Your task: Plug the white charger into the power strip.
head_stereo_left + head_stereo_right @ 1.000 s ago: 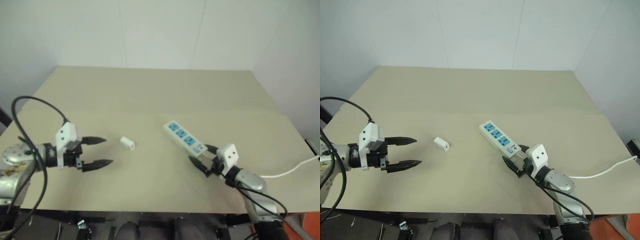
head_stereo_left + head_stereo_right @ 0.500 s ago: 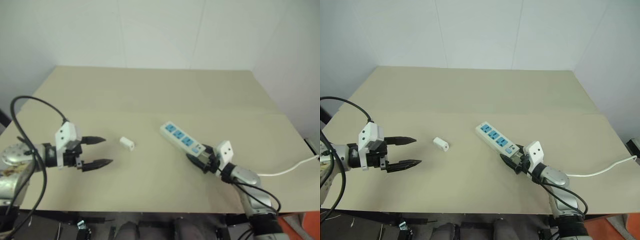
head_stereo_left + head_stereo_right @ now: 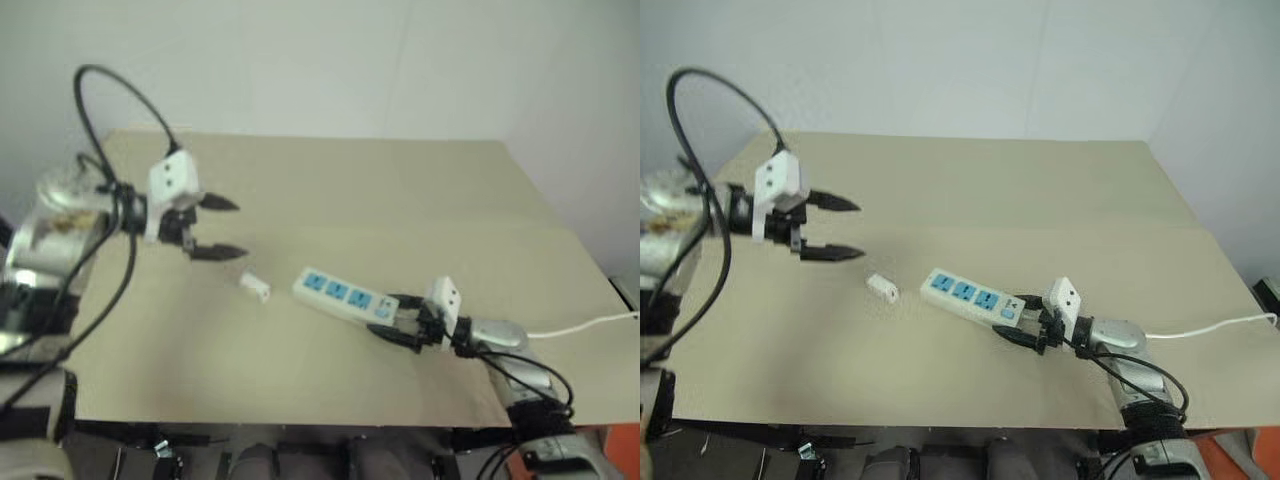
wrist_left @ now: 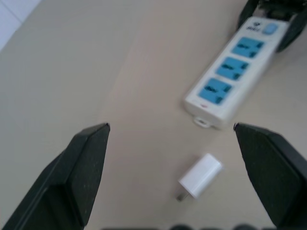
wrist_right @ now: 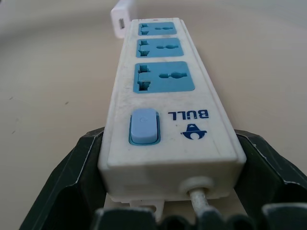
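Observation:
The white charger (image 3: 255, 287) lies flat on the tan table (image 3: 330, 190), left of the middle. Beside it, the power strip (image 3: 338, 296) stretches across the table with its blue sockets facing up. Its free end almost reaches the charger (image 4: 200, 176). My right gripper (image 3: 393, 322) is shut on the strip's switch end, one black finger (image 5: 79, 167) pressed to each long side of the power strip (image 5: 163, 96). Raised above the table behind and left of the charger, my left gripper (image 3: 238, 230) stands open and empty, pointing toward the strip (image 4: 232, 67).
The strip's thin white cord (image 3: 590, 325) trails off the table's right edge. A black cable (image 3: 110, 90) loops above my left arm. A white wall stands behind the table's far edge.
My left arm rose and swung forward toward the middle, still open. My right gripper closed on the strip's switch end and turned it, bringing its far end close to the charger. The charger stayed put.

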### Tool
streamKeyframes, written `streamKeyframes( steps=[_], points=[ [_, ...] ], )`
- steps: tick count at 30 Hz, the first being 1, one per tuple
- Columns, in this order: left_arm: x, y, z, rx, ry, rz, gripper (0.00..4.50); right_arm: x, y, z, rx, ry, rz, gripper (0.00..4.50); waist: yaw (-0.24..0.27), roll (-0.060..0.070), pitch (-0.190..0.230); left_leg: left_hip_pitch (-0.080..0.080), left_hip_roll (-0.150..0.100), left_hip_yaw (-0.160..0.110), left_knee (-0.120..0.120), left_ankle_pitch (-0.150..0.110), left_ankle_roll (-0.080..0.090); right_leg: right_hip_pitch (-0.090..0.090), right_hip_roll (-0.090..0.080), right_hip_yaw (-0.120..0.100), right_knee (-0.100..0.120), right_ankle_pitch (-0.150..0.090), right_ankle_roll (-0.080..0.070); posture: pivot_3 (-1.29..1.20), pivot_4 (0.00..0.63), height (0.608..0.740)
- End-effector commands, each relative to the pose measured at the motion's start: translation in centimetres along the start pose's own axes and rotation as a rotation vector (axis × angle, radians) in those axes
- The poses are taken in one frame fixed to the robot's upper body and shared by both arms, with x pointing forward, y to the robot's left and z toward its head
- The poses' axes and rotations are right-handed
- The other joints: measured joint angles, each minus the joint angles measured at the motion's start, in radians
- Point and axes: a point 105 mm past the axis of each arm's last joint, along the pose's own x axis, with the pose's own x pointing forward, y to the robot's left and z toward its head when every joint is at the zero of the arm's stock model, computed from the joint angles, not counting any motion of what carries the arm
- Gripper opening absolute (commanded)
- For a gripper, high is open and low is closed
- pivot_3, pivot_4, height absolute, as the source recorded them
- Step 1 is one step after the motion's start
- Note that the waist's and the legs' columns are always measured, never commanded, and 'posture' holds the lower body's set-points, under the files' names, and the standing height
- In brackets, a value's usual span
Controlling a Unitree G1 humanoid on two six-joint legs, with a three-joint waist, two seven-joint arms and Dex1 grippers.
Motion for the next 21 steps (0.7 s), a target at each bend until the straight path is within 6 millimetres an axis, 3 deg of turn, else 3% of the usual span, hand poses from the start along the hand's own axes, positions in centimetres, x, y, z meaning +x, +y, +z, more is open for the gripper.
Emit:
streamKeyframes(
  steps=[1,8,16,21],
  points=[
    [1.8,0.0,0.4,0.071,0.151,-0.177,4.50,0.4,0.5,0.0,-0.044,0.038,0.110,3.42,-0.002,0.000,0.000,-0.001,0.000,0.000,0.000,0.000,0.000,-0.001,0.000,0.000,0.000,0.001,-0.001,0.00,0.150,0.740],
    [4.1,0.6,0.5,0.249,0.412,-0.348,4.50,0.7,1.4,-1.0,-0.033,0.065,0.166,3.42,-0.012,0.000,0.000,-0.001,0.000,-0.001,0.000,0.000,0.000,-0.001,0.000,0.000,0.001,0.001,-0.002,0.00,0.150,0.740],
    [5.1,0.0,0.0,0.473,0.556,-0.514,4.50,0.3,1.4,-1.8,-0.024,0.098,0.131,3.42,-0.013,0.000,0.000,-0.002,0.000,-0.001,0.000,0.000,0.000,-0.001,0.000,0.000,0.000,0.000,0.001,0.00,0.150,0.740],
    [6.0,-0.9,-0.5,0.520,0.588,-0.584,4.50,0.4,1.7,-1.9,-0.018,0.094,0.127,3.42,-0.010,0.000,0.000,-0.002,0.000,-0.001,0.000,0.000,0.000,0.000,0.000,0.000,0.001,0.000,0.001,0.00,0.150,0.740]
  ],
)
